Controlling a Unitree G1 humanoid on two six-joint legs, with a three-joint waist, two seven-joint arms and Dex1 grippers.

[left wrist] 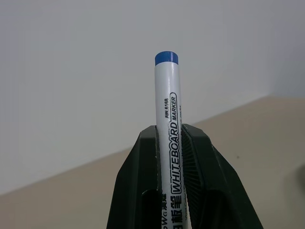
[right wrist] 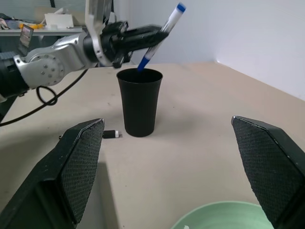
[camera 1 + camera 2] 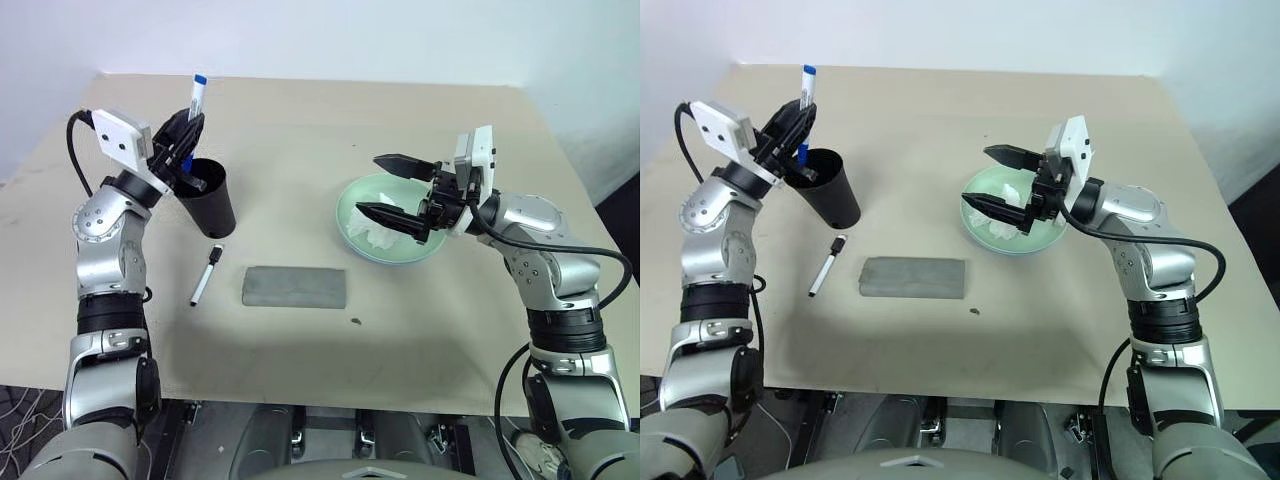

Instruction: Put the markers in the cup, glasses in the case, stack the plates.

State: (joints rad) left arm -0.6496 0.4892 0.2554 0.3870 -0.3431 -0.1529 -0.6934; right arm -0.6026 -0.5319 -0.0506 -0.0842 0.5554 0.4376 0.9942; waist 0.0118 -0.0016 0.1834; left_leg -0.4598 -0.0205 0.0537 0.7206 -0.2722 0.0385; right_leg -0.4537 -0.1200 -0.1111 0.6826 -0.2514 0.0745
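My left tool [image 3: 185,135] is clamped on the blue marker [image 3: 197,95], tilted, tip seemingly just inside the cup [image 3: 208,196] rim at ten o'clock; right tool [image 3: 392,187] apart.

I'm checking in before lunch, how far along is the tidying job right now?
Nothing looks finished yet. The left end effector holds the blue marker just above the cup. The black marker still lies on the table. The closed grey case sits shut, so glasses can't be judged. One green plate shows, holding tissue; stacking can't be judged.
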